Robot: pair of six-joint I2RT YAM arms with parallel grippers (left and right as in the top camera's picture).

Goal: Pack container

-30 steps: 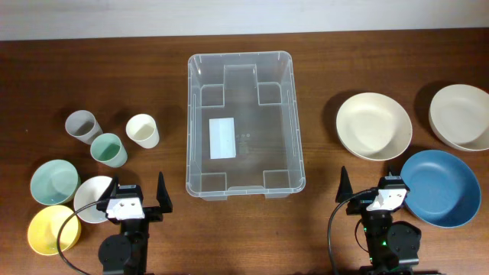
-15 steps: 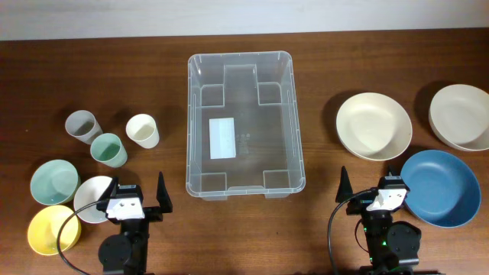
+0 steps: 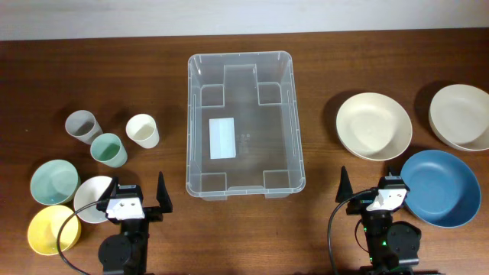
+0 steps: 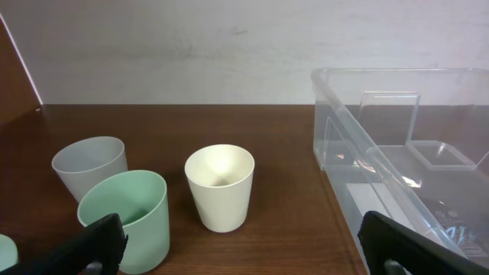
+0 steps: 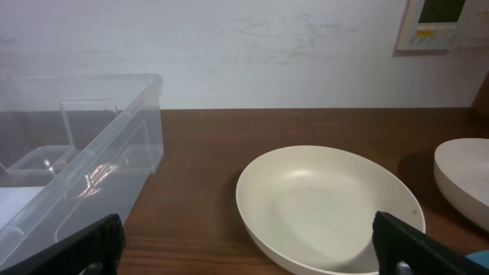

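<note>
container: clear rectangular bin, upright at the middle of the table, long side running away from your arms. a white label lies flat on its base, left of centre. there are moulded recesses along the inner walls.

your left gripper: at the near edge, left of the container and apart from it. fingers are spread wide, released, gripping nothing.

left side: grey cup, mint cup and cream cup stand upright in a close cluster. you cannot tell whether grey and mint touch. nearer you, a pale green bowl, white bowl and yellow bowl are bunched together. the left gripper partly hides the white one.

your right gripper: at the near edge, right of the container, fingers wide, released, gripping nothing. a blue bowl sits just beside it. a wide cream bowl and a second cream bowl sit farther back.
</note>
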